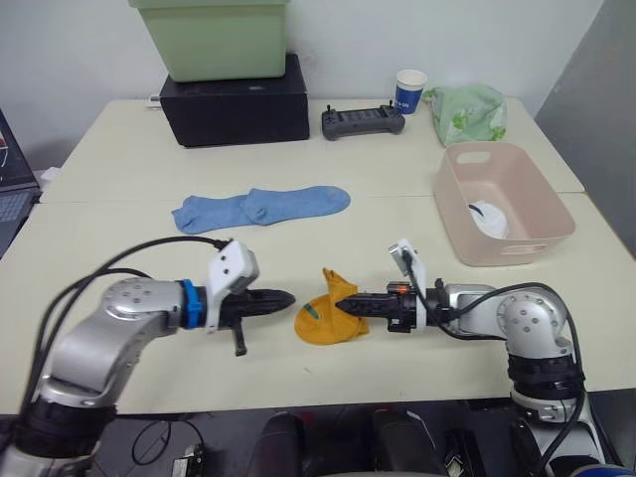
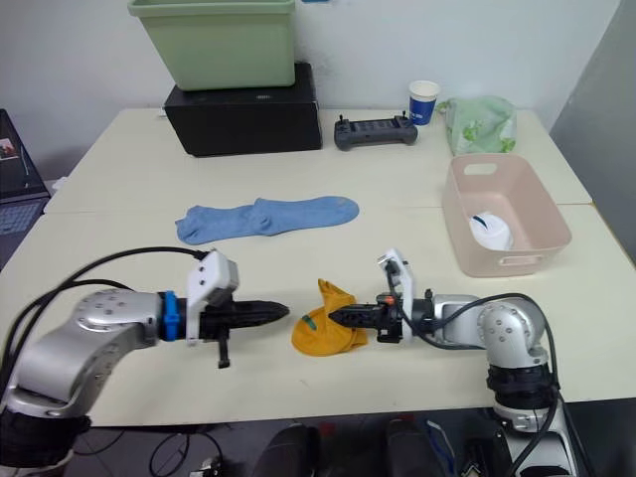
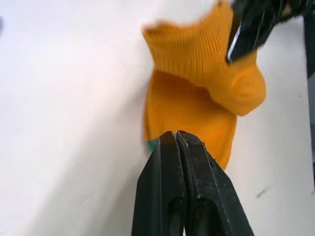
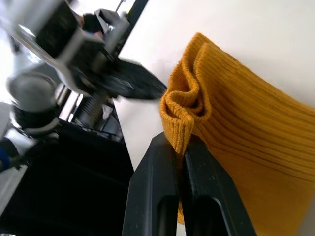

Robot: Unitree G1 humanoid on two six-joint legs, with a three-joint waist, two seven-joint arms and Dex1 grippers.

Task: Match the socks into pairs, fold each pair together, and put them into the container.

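Note:
A bunched mustard-orange pair of socks (image 1: 326, 320) lies near the table's front edge between my two grippers. My right gripper (image 1: 345, 305) is shut on a folded edge of the mustard sock (image 4: 231, 142), lifting it slightly. My left gripper (image 1: 286, 297) is shut with nothing in it, its tip (image 3: 175, 133) right at the opposite edge of that sock. Two light blue socks (image 1: 263, 206) lie flat, overlapping, in the middle of the table. The pink container (image 1: 517, 250) stands at the right with a white sock (image 1: 489, 219) inside.
At the back stands a light green tub (image 1: 214, 35) on a black box (image 1: 236, 109). A black controller (image 1: 363, 121), a blue paper cup (image 1: 410, 89) and a green-patterned bag (image 1: 467, 111) line the back right. A laptop (image 1: 12, 189) sits at the left edge.

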